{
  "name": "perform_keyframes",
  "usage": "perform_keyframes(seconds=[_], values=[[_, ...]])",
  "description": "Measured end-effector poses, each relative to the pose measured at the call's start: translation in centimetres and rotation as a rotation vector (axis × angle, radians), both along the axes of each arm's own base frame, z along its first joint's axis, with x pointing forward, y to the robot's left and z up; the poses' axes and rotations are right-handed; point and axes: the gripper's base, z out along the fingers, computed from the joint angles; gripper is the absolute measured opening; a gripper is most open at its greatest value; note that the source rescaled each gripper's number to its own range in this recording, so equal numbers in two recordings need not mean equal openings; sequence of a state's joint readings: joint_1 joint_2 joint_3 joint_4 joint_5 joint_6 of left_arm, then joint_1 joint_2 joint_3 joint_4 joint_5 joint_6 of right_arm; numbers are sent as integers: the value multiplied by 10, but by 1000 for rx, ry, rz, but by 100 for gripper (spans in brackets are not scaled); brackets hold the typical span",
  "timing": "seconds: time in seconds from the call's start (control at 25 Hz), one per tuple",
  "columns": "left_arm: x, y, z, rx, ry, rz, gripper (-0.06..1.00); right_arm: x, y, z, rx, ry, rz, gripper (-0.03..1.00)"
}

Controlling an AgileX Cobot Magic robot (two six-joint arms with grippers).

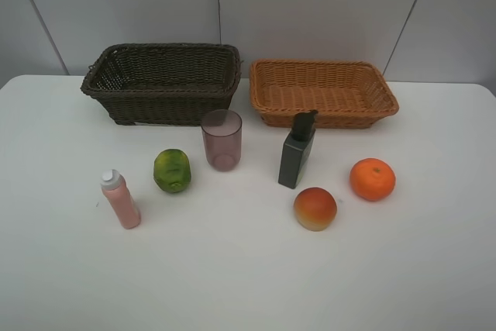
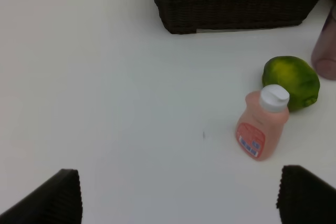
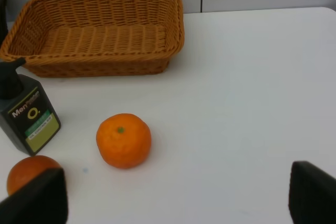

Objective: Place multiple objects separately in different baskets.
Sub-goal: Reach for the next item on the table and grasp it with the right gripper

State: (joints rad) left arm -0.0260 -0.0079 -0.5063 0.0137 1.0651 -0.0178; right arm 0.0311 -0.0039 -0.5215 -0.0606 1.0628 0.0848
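Sorting not begun: your left hand [image 2: 184,198] and right hand [image 3: 173,198] stand wide, empty; next, grasp pink bottle [image 2: 260,127], orange [image 3: 123,140].

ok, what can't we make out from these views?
- dark basket floor: high view, near wall hides most; left wrist crops it.
- cup: left wrist, cut by frame edge.
- peach: right wrist, partly behind the right gripper.
- pink bottle label: left wrist, too small to read.
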Motion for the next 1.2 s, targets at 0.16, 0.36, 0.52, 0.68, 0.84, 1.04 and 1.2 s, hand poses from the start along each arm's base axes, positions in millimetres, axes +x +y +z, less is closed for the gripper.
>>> perform_keyframes(seconds=[0.16, 0.36, 0.52, 0.68, 0.84, 1.04, 1.2], values=[[0, 0, 0, 0, 0, 0, 96, 0, 0, 0, 0, 0, 0, 84], [0, 0, 0, 0, 0, 0, 96, 0, 0, 0, 0, 0, 0, 84], [0, 0, 0, 0, 0, 0, 96, 0, 0, 0, 0, 0, 0, 84], [0, 0, 0, 0, 0, 0, 96, 0, 0, 0, 0, 0, 0, 84], [0, 0, 0, 0, 0, 0, 96, 0, 0, 0, 0, 0, 0, 84], [0, 0, 0, 0, 0, 0, 96, 0, 0, 0, 0, 0, 0, 84], [0, 0, 0, 0, 0, 0, 96, 0, 0, 0, 0, 0, 0, 84]])
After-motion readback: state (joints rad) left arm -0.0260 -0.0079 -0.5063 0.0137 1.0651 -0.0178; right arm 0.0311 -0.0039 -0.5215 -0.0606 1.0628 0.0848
